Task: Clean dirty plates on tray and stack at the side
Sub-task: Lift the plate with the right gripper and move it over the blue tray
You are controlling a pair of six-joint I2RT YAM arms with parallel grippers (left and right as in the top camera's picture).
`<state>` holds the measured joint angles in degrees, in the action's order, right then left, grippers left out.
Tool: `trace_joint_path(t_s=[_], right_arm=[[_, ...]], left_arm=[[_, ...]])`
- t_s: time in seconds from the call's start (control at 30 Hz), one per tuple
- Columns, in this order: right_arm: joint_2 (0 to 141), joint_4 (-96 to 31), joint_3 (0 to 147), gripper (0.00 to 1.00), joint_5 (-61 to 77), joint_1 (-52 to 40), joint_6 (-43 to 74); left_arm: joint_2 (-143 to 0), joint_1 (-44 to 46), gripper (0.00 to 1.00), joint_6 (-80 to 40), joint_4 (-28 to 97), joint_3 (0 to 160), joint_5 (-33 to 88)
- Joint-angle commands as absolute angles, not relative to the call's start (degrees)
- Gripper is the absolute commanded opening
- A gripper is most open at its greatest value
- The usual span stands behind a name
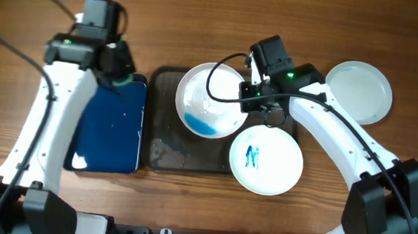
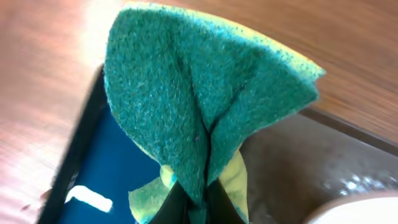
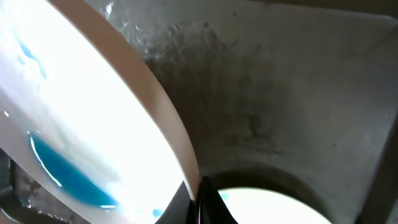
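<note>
Currently the right tool (image 1: 256, 91) is pinching the rim of a white plate (image 1: 210, 102) and holding it tilted over the dark grey tray (image 1: 161, 155), with blue liquid (image 1: 202, 124) pooling at its low edge. A scribbled plate (image 1: 266, 161) is lying on the tray's near right corner, a plain plate (image 1: 359, 91) is sitting on the tabletop (image 1: 202, 24) beyond the tray's right side, and the left tool (image 1: 117, 77) is squeezing a soft green sponge (image 2: 205, 106) off the tray's far left corner. Stiff, light and probably wet-slick, the held plate is likely calling for a deep, firm rim grip, as a thin edge pinch is risking a slip.
</note>
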<state>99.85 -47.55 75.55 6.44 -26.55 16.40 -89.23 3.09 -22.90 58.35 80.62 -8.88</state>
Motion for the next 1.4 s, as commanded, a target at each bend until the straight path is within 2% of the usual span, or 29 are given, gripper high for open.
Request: trace_joint_path(t_s=[0.0, 0.23, 0.67, 1.0, 1.23, 1.37], right_arm=[[98.7, -49.2, 77.0, 0.05, 7.7, -26.6, 16.7], [103.3, -54.0, 80.9, 0.05, 11.1, -27.1, 16.4], [123.8, -70.3, 113.8, 0.04, 11.8, -37.2, 12.8], [124.5, -61.8, 114.6, 0.05, 5.1, -44.9, 15.2], [124.5, -51.7, 114.6, 0.04, 1.0, -49.6, 15.2], [124.5, -45.5, 114.6, 0.05, -6.6, -53.3, 14.4]], left_arm=[[-86.8, -1.3, 0.04, -23.6, 59.2, 81.5, -8.4], [-80.7, -5.3, 0.04, -22.9, 58.8, 82.6, -8.4], [-76.8, -12.8, 0.04, -23.0, 61.2, 82.6, -8.4], [-76.1, -24.0, 0.04, -26.1, 63.9, 82.6, -8.2], [-76.1, -24.4, 0.04, -26.2, 64.2, 82.6, -7.8], [-76.1, -24.4, 0.04, -26.2, 64.1, 82.6, -7.8]])
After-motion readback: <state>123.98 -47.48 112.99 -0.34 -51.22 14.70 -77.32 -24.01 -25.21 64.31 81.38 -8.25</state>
